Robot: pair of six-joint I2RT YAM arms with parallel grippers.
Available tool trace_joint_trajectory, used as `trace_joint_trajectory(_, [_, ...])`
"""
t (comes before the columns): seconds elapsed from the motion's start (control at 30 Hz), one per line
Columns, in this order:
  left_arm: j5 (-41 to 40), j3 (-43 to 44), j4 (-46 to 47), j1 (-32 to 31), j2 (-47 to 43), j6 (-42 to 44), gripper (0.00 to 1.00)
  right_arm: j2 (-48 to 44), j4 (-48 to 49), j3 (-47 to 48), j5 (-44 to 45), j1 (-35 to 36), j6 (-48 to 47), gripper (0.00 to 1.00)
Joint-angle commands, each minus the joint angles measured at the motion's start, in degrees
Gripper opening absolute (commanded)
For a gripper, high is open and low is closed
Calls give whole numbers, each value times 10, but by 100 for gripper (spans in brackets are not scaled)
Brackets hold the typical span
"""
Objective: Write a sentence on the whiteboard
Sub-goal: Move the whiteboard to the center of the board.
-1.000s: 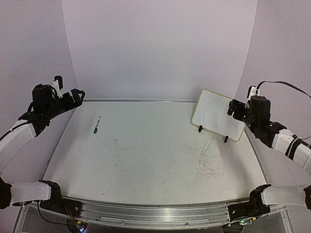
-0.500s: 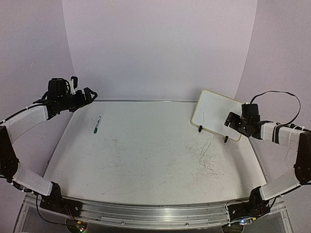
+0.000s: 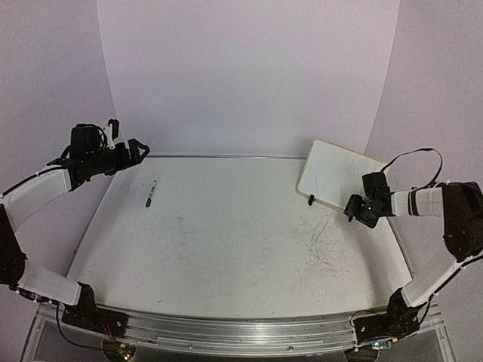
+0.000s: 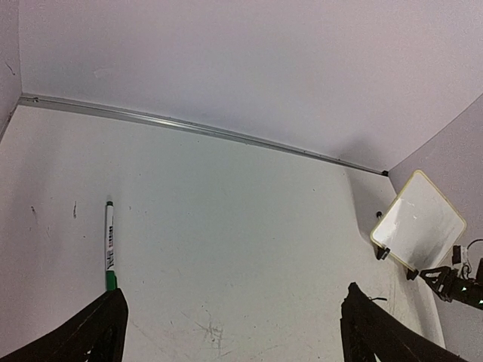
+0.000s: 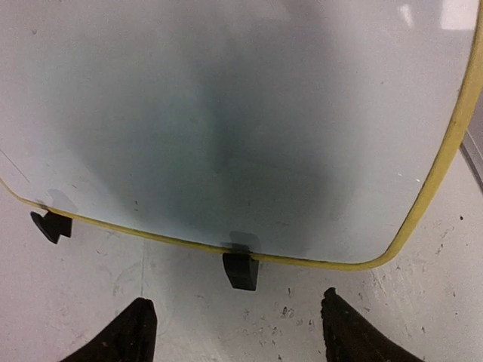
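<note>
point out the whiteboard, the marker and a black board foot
whiteboard (image 3: 336, 177), top view, middle of face
marker (image 4: 109, 245), left wrist view, mid barrel
black foot (image 5: 240, 271), right wrist view, its centre

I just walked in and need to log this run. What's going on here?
Two robot arms are set to write on a small whiteboard; neither holds anything. The right gripper, open, sits close to the board's lower edge near a clip foot. The left gripper hovers open over the far left of the table, the green-capped marker lying loose nearby. No writing shows on the board.
</note>
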Motion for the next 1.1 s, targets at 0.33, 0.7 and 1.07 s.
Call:
trace_joint_trajectory(0.33, [14, -9, 9, 0, -36, 6, 100, 65, -6, 45, 47, -2, 10, 35])
trace_joint_trajectory(0.7, [24, -11, 9, 0, -40, 1, 99, 118, -2, 89, 56, -3, 14, 26])
trace_joint_trajectory(1.07, [29, -11, 9, 0, -40, 3, 99, 137, -2, 93, 67, -2, 12, 21])
